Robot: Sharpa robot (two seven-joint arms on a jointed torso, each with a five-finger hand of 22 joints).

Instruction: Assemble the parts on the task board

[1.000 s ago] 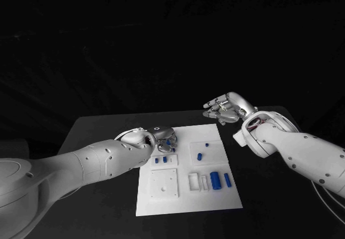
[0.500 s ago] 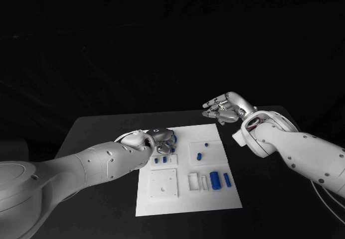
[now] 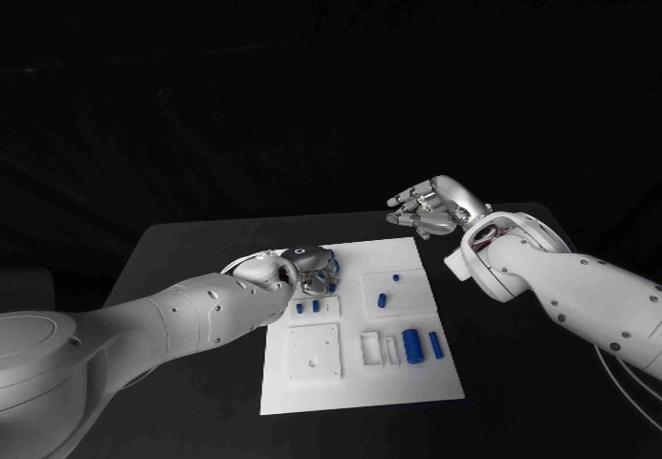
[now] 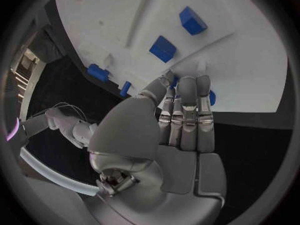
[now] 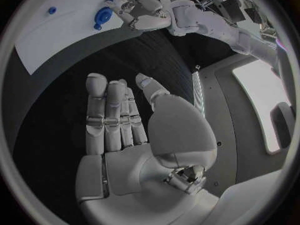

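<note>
Blue part [image 4: 210, 98] under fingers [image 4: 187, 110] (left)

Left hand [image 3: 306, 265] crowds the task board's [image 3: 414, 387] far-left corner. Right hand [image 3: 434, 210] hovers beyond the far-right edge. Near half lies unobstructed from above.

Table: a black table [image 3: 193, 251] stood under the work, its top dark, plain and matt.
Table edges: the far edge ran across the head view just beyond the middle of the picture; the left corner lay toward the picture's left side.
Table in the wrist views: a bare dark stretch of the table showed in the left wrist view [image 4: 250, 140] and in the right wrist view [image 5: 69, 80].
Background: a black backdrop [image 3: 331, 96] rose behind the table, with faint folds in it like hanging cloth.
</note>
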